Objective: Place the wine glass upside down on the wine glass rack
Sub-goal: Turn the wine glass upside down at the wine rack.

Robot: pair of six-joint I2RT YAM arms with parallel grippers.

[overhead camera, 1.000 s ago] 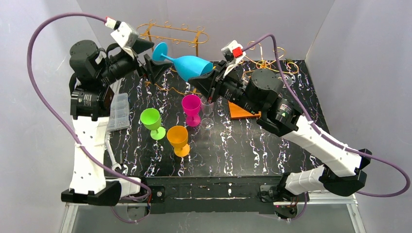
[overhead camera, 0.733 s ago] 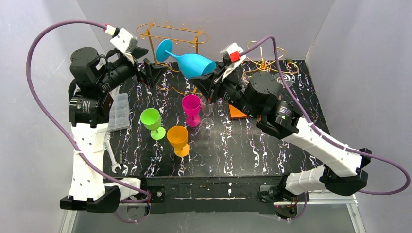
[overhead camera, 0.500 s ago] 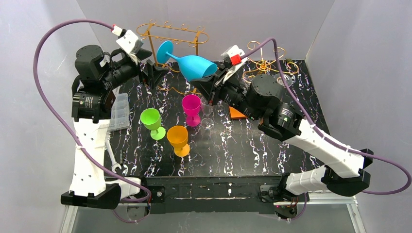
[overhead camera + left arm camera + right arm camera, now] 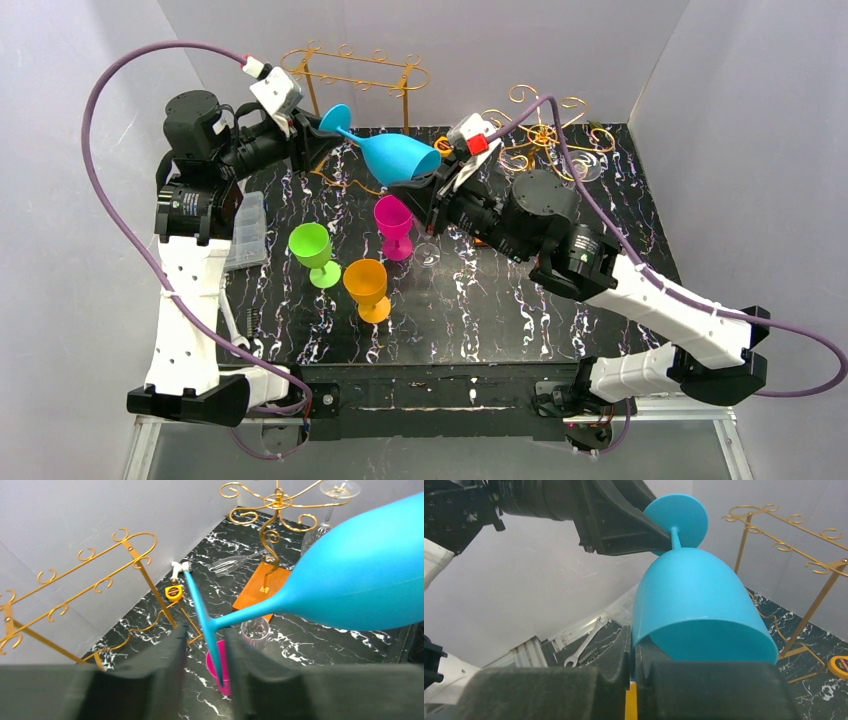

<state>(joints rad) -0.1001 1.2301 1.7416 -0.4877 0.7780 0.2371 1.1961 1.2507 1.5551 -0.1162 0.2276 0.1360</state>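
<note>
bright, even, diffuse light filled the scene and shadows were soft. the glossy black worktop [image 4: 560, 300] carried a faint sheen. in both wrist views the near jaws were blurred.

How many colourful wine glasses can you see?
4. The blue plastic wine glass is tilted in the air at the back; the pink plastic glass, green plastic glass and orange plastic glass stand on the black marble table. Others may be hidden.

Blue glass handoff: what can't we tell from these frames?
- Left wrist: whether the left gripper touches the foot of the blue wine glass; foot seen edge-on.
- Right wrist: inner fingertip of the right gripper, hidden by the bowl.
- Top external: left fingertips, dark against the dark tabletop.
</note>
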